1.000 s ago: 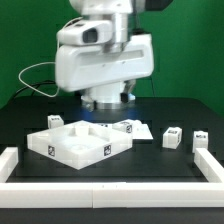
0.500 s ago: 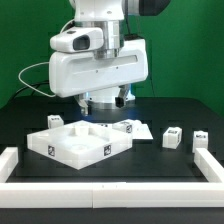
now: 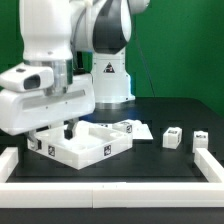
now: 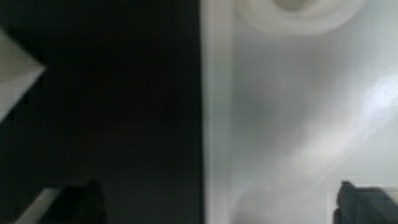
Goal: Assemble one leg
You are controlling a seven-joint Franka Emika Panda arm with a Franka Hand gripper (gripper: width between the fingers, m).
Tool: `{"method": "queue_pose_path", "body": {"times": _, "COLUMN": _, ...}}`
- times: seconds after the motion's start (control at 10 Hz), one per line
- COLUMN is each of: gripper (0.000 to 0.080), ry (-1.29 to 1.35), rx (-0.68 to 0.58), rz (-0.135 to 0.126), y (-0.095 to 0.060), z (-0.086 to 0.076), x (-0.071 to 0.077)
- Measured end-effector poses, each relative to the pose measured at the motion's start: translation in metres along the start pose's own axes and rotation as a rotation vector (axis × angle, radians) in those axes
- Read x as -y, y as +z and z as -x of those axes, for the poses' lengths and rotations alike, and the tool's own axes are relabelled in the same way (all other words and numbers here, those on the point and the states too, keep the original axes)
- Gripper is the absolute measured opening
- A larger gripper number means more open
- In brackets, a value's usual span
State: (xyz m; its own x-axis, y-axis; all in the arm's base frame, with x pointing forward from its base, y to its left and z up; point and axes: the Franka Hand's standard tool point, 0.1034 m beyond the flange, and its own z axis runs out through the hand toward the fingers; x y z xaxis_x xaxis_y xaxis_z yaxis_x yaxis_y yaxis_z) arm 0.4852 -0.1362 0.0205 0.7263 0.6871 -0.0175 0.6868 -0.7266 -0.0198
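Two small white tagged legs [image 3: 173, 138] [image 3: 200, 140] stand on the black table at the exterior view's right. The large white square panel [image 3: 88, 146] lies at centre-left. My gripper [image 3: 52, 135] hangs low over the panel's left corner, far from both legs. In the wrist view the gripper [image 4: 219, 205] is open. Its dark fingertips [image 4: 75, 205] stand wide apart with the panel's edge between them. Below them is a blurred white surface [image 4: 294, 110] beside dark table. The hand hides whatever stands behind the panel's left part.
The marker board [image 3: 137, 131] lies behind the panel with a small tagged block [image 3: 126, 127] at it. A white rail [image 3: 110, 191] runs along the front, with short rails at left [image 3: 8, 160] and right [image 3: 211, 165]. The arm's base [image 3: 108, 75] stands at the back.
The arm has swung from the centre back to the exterior view's left and come down. The hand now hangs over the panel's left corner. The legs and the panel have not moved.
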Motion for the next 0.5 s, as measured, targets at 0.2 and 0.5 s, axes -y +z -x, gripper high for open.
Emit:
{"method": "queue_pose_path", "body": {"times": 0.2, "gripper": 0.0649, "ry": -0.025, "rx": 0.002, "rz": -0.006, "y": 0.0072, "z": 0.0013, "x": -0.0035}}
{"method": "queue_pose_path", "body": {"times": 0.5, "gripper": 0.0526, "ry": -0.036, "rx": 0.001, "rz": -0.007, "y": 0.0081, "z": 0.0025, "x": -0.0053}}
